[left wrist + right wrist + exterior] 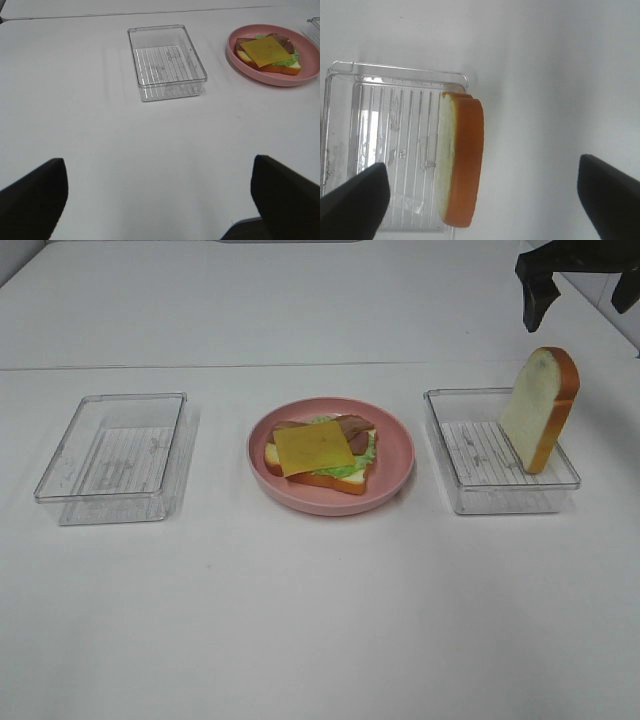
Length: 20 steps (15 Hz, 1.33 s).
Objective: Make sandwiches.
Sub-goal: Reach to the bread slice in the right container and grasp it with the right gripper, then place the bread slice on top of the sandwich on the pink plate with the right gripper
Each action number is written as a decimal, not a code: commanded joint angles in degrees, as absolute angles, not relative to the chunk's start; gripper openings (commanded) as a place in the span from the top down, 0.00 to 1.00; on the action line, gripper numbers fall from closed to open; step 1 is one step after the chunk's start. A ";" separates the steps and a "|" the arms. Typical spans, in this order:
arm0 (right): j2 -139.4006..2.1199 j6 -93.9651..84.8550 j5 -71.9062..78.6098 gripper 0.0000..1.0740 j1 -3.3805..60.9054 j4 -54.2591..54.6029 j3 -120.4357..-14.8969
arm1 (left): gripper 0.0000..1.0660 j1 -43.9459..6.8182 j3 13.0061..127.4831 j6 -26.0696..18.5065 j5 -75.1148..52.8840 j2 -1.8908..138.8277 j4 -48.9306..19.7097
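We see the open-faced sandwich (322,453) on a round pink plate (395,465) near the middle of the desk (300,620): a bread slice at the bottom, green lettuce, reddish-brown bacon, and a yellow cheese square on top. A second bread slice (540,408) stands on edge, leaning against the wall of the clear tray (470,495) toward the desk's right edge. Another clear tray (110,458) sits toward the left edge.

Our right gripper (480,195) hangs above that leaning slice with its jaws spread wide, touching nothing; the slice lies between and below its fingers. Our left gripper (160,192) hovers over bare desk toward the near left, jaws likewise wide apart, well away from the sandwich and holding nothing.
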<state>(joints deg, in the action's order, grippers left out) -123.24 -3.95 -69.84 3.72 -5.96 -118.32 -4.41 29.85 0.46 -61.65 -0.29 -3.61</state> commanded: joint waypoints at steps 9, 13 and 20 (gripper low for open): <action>-131.15 -4.41 -73.51 0.22 3.61 -2.52 -118.37 | 0.15 -4.35 29.74 0.40 -61.54 -1.26 -3.44; -131.49 0.00 -73.45 0.66 3.61 -5.67 -118.37 | 0.15 -4.35 29.74 0.40 -61.54 -1.26 -3.44; -130.35 -1.55 -76.15 1.00 3.78 -1.83 -120.21 | 0.15 -4.35 29.74 0.40 -61.54 -1.26 -3.44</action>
<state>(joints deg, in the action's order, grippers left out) -131.26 -0.92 -69.90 3.84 -2.58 -119.63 -4.41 29.85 0.46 -61.65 -0.29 -3.61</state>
